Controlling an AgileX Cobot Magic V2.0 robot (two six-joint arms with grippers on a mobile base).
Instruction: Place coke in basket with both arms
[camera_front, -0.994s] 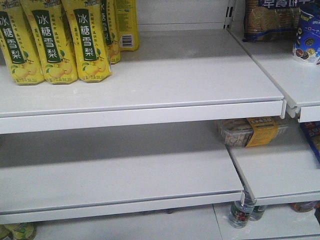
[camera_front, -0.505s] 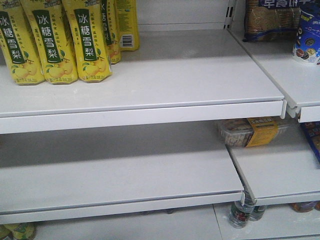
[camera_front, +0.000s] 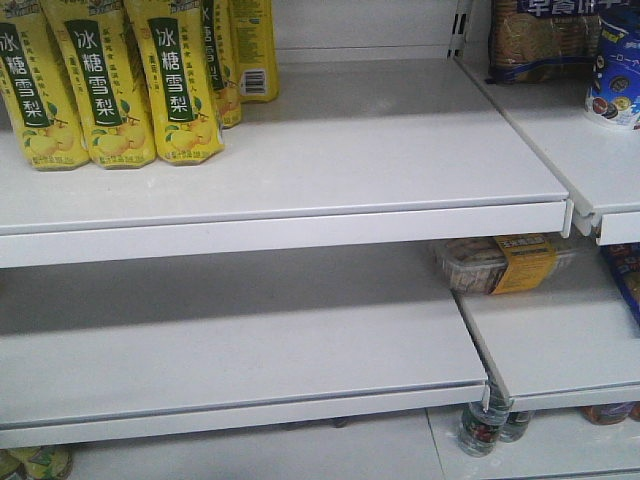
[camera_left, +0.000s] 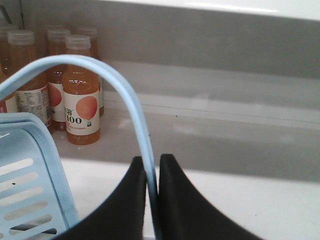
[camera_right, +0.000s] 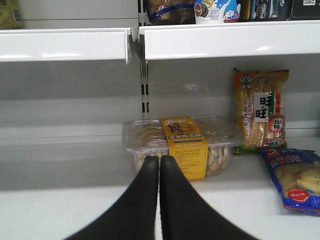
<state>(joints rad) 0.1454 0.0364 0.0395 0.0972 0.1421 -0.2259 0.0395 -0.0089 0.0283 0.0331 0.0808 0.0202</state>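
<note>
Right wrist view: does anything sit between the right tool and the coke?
Cannot be judged: no coke shows in any view. Directly ahead of the shut right tool sits a clear biscuit box with a yellow band. The left tool is shut on the basket handle.

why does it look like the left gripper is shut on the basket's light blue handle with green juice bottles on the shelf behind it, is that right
Nearly. The left wrist view shows the left gripper shut on the basket's light blue handle, as you say, but the juice bottles on the shelf behind it are orange, not green.
</note>
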